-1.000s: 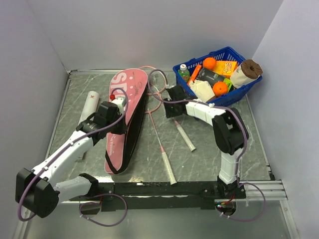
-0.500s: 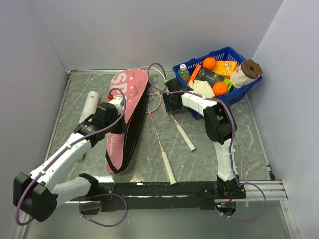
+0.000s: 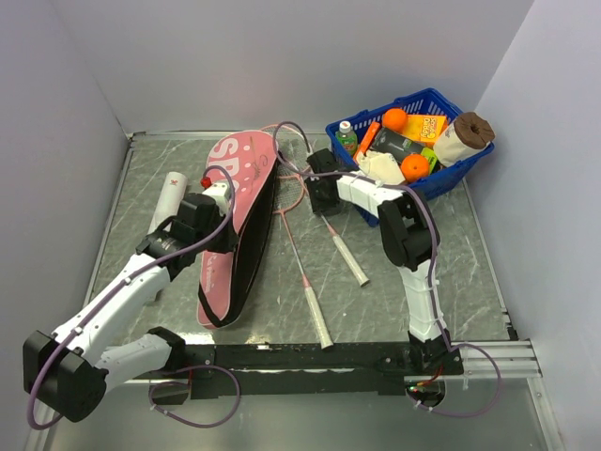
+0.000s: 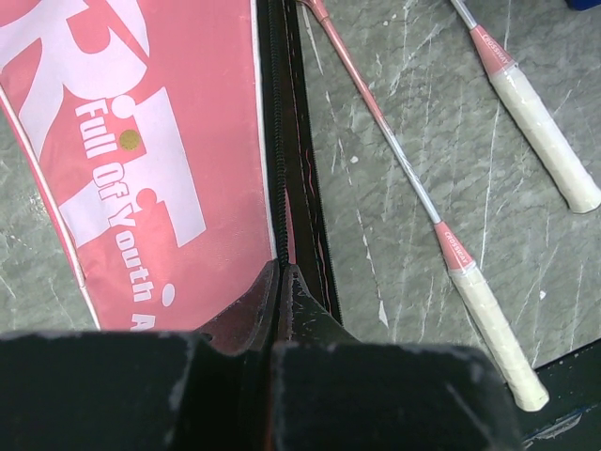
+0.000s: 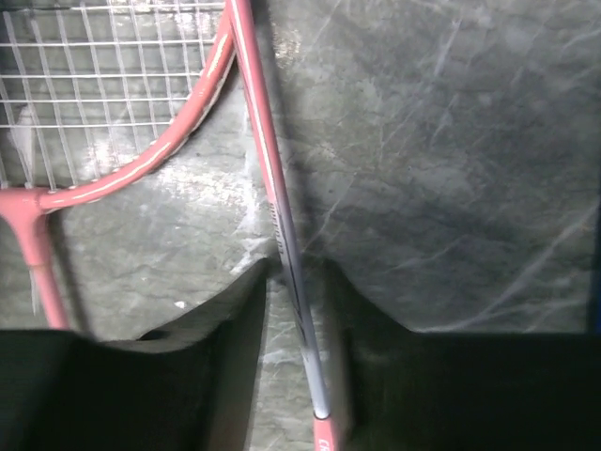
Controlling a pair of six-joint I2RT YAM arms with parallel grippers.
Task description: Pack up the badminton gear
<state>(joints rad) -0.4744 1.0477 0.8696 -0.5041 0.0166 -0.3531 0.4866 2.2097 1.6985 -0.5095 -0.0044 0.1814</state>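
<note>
The pink bag (image 3: 239,211) lettered "SPORT" lies lengthwise at left centre, with its black zip edge (image 4: 282,188) facing right. My left gripper (image 3: 219,202) is shut on that edge (image 4: 280,274). Two pink rackets lie to the bag's right. One white handle (image 3: 320,326) is near the front and the other (image 3: 354,266) is further right. My right gripper (image 3: 325,195) is open, with its fingers (image 5: 225,324) on either side of a racket shaft (image 5: 275,211) just below the heads (image 5: 192,127). The long white tube (image 3: 169,195) lies left of the bag. I see no shuttlecock.
A blue basket (image 3: 467,162) of groceries stands at the back right, close behind my right arm. A small red thing (image 3: 208,181) is part of my left gripper's wrist. Grey walls close in the left, back and right sides. A black rail (image 3: 310,355) runs along the front.
My right arm has swung its elbow left and back, bringing its gripper down over the racket shaft. My left gripper has stayed on the bag's edge.
</note>
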